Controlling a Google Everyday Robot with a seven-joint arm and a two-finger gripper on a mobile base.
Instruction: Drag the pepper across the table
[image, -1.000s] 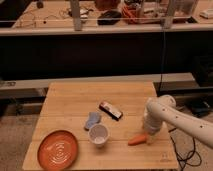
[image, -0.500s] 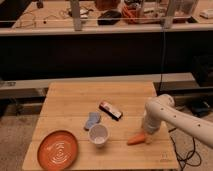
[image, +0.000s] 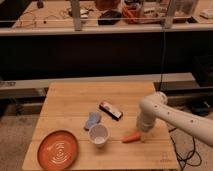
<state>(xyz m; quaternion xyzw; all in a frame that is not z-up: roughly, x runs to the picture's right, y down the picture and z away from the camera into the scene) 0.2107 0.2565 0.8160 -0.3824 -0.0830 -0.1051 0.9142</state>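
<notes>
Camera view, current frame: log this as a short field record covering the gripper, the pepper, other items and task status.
gripper: lowered at the table's right side, right beside the pepper's right end
pepper: orange pepper lying on its side near the front right of the wooden table
contact: cannot tell whether gripper touches the pepper
other items: white cup upright, orange plate front left, blue cloth behind the cup, dark packet mid-table
task status: pepper lies on the right half; drag not evidently done

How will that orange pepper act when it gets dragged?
The pepper is tapered and lies on its side, so it may pivot or roll. It looks small, probably light. The claw sits at its thick end on the table.
</notes>
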